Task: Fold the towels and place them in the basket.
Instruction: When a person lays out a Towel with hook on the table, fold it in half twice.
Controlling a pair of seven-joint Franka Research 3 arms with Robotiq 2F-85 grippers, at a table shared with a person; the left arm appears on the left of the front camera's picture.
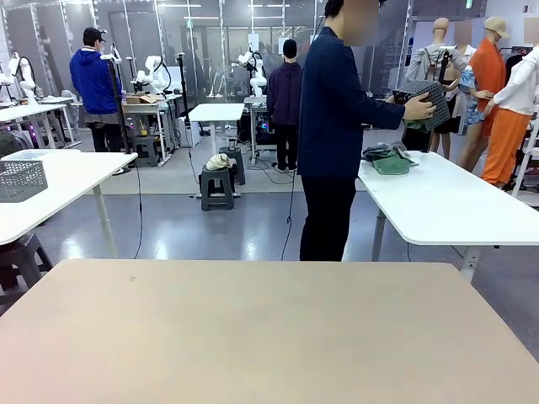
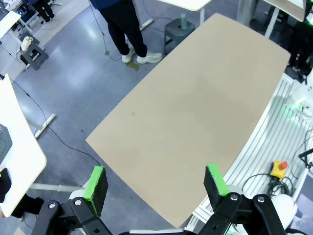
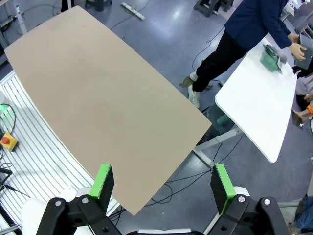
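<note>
The person in a dark top stands past the far edge of my beige table [image 1: 253,328], turned toward a white side table [image 1: 446,206]. Their hands hold the dark grey lattice basket [image 1: 424,103] up at chest height. The towels [image 1: 387,158] lie bunched on that white table, a green one in front and a greyish-blue one behind it. The right wrist view shows the green towel [image 3: 270,56] and a corner of the basket [image 3: 307,46]. My left gripper [image 2: 155,172] hangs open high above the beige table. My right gripper [image 3: 162,171] is also open, high over the table's other end.
A paler grey lattice basket [image 1: 21,178] stands on a white table at the left. A beige cloth bundle [image 1: 221,162] rests on a stool farther back. An emergency stop button [image 2: 279,169] and cables lie beside the table's near side. Other people stand in the background.
</note>
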